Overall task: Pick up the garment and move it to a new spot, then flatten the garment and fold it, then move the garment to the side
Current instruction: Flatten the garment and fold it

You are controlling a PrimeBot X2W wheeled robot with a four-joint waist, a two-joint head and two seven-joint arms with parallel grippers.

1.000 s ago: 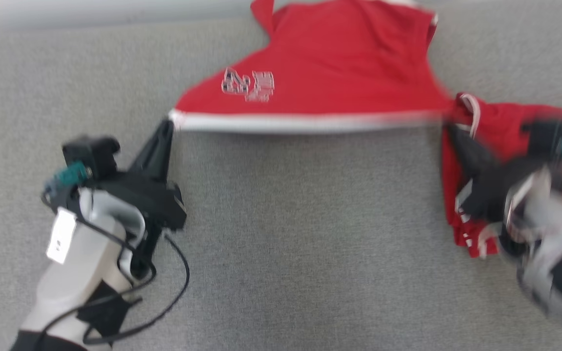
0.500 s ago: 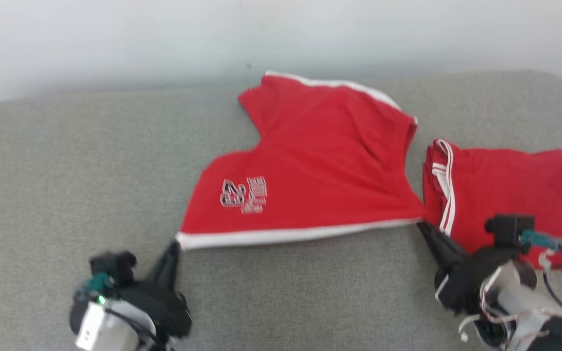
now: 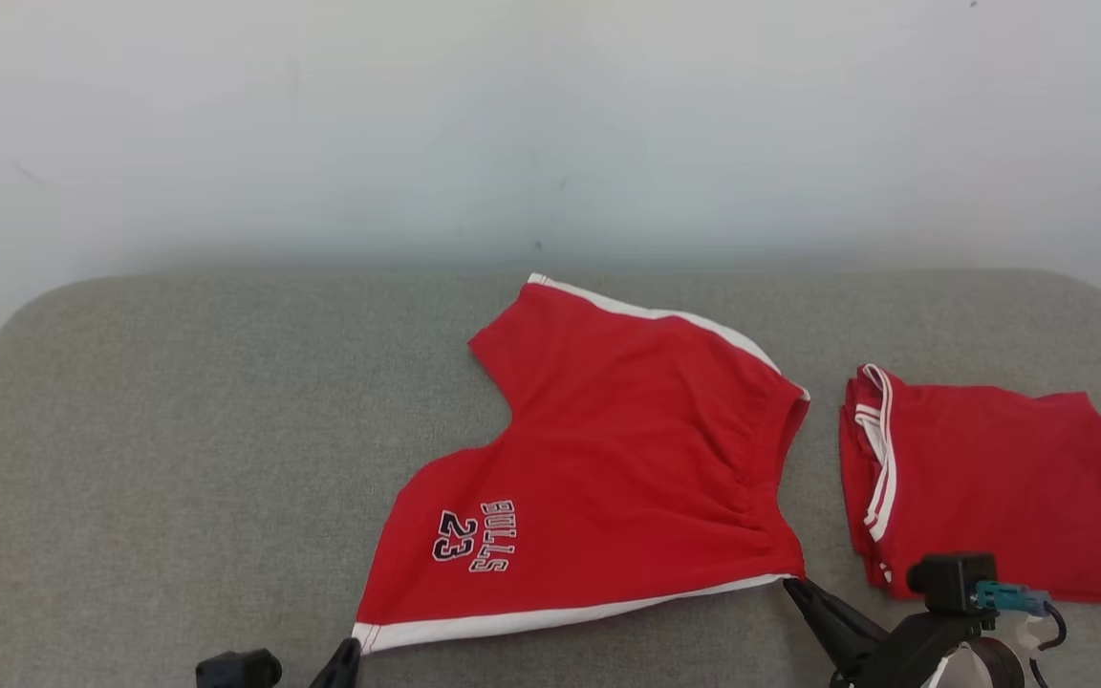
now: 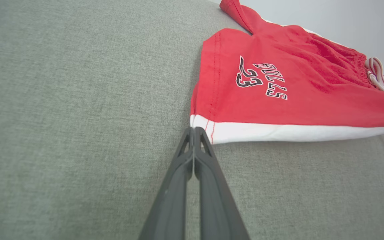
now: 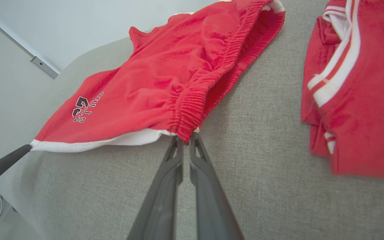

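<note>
- The red garment (image 3: 627, 478) is a pair of shorts. It lies flat on the gray surface (image 3: 178, 430), in the middle and a bit toward the right edge.
- Its front side, the one with the white band, lies close to the near edge of the surface.
- The garment's long way goes left to right, along that near edge. The leg end is on the left and the stretchy waist end is on the right.
- The left gripper (image 4: 193, 130) has its two fingers pressed tight together. Its tips sit right on the white corner at the leg end, and it looks like they nip that corner.
- The right gripper (image 5: 185, 136) is almost closed, with just a thin gap. The red waist corner is caught between its tips.
- So each arm has its own end of the white band. The left arm is nearer the leg end and the right arm is nearer the waist end.
- All the rest of the garment lies past the grippers, toward the far edge of the surface.
- I think the next move depends on this. If both arms go the same way together, the front side should stay straight.
- Count: two grippers.
- Count: two red clothes. One is the garment in the grippers. The other is a folded garment (image 3: 990, 478) near the right edge, just beside the first and not touching any gripper.
- Count: one black and white print (image 3: 474, 547), near the leg end.
</note>
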